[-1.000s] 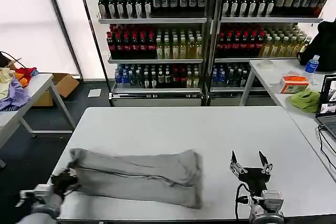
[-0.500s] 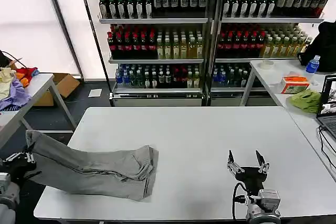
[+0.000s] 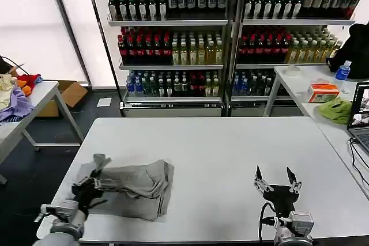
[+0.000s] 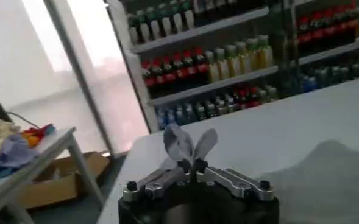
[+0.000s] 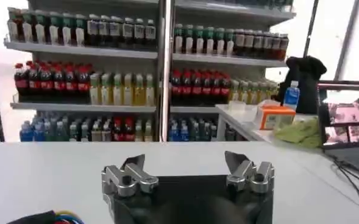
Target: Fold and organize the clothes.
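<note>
Grey shirt edge between left gripper jaws.

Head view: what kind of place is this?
Probably a lab staged as a shop. Shelves of bottled drinks line the back, but plain white tables fill the floor, one with a laptop, and a grey shirt lies on the near one.

My head camera looks forward and down over the bench, drink shelves at 12 o'clock. Each wrist camera sits close behind its tool, facing low across the bench toward those shelves, which all three views share.
</note>
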Controlling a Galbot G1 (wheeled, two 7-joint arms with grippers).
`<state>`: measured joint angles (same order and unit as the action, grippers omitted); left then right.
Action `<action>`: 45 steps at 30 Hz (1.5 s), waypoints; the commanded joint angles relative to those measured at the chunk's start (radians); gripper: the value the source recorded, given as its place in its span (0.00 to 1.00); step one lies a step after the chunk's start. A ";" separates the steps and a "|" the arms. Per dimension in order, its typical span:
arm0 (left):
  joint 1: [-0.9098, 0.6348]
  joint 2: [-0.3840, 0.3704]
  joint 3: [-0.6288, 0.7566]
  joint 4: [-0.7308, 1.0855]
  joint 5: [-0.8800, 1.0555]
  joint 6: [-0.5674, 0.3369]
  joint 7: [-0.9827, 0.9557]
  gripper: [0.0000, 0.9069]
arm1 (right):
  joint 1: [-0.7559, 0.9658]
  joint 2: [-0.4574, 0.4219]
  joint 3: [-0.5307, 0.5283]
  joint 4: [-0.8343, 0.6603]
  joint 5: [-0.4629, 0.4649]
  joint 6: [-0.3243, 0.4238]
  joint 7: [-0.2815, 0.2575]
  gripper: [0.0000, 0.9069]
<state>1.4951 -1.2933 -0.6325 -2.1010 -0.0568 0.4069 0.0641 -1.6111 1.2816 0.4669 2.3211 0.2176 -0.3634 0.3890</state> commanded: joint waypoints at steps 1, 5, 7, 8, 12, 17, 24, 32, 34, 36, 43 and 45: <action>-0.035 -0.069 0.209 -0.012 0.015 0.032 -0.012 0.00 | -0.022 0.009 0.004 0.006 -0.005 0.010 0.004 1.00; -0.033 -0.066 0.221 -0.020 -0.001 0.037 -0.015 0.00 | -0.022 0.019 0.001 0.005 -0.011 0.009 0.007 1.00; -0.045 -0.068 0.222 -0.021 -0.019 0.045 -0.020 0.00 | -0.025 0.026 -0.008 0.007 -0.019 0.009 0.006 1.00; -0.050 -0.069 0.224 -0.021 -0.025 0.047 -0.021 0.00 | -0.030 0.029 -0.013 0.009 -0.026 0.011 0.006 1.00; -0.061 -0.071 0.246 -0.019 -0.034 0.054 -0.020 0.00 | -0.039 0.036 -0.021 0.009 -0.038 0.014 0.006 1.00; -0.067 -0.082 0.270 -0.005 -0.025 0.055 -0.017 0.00 | -0.048 0.043 -0.023 0.009 -0.047 0.019 0.006 1.00; -0.071 -0.107 0.293 0.037 -0.009 0.050 -0.012 0.00 | -0.058 0.043 -0.027 0.003 -0.050 0.029 0.007 1.00; -0.069 -0.135 0.314 0.070 -0.002 0.050 -0.006 0.00 | -0.059 0.043 -0.046 -0.007 -0.059 0.037 0.008 1.00; -0.068 -0.139 0.318 0.080 -0.004 0.049 -0.007 0.13 | -0.057 0.042 -0.050 -0.008 -0.060 0.037 0.008 1.00; -0.067 -0.144 0.321 0.097 -0.007 0.048 -0.008 0.62 | -0.054 0.042 -0.053 -0.009 -0.061 0.036 0.008 1.00; -0.054 -0.158 0.349 0.110 -0.115 0.025 -0.030 1.00 | -0.052 0.042 -0.067 -0.014 -0.068 0.037 0.008 1.00; -0.050 -0.160 0.363 0.094 -0.184 0.023 -0.036 1.00 | -0.052 0.042 -0.070 -0.014 -0.069 0.037 0.008 1.00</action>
<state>1.4388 -1.4416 -0.3029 -2.0140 -0.0878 0.4453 0.0432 -1.6623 1.3227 0.4013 2.3080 0.1488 -0.3275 0.3967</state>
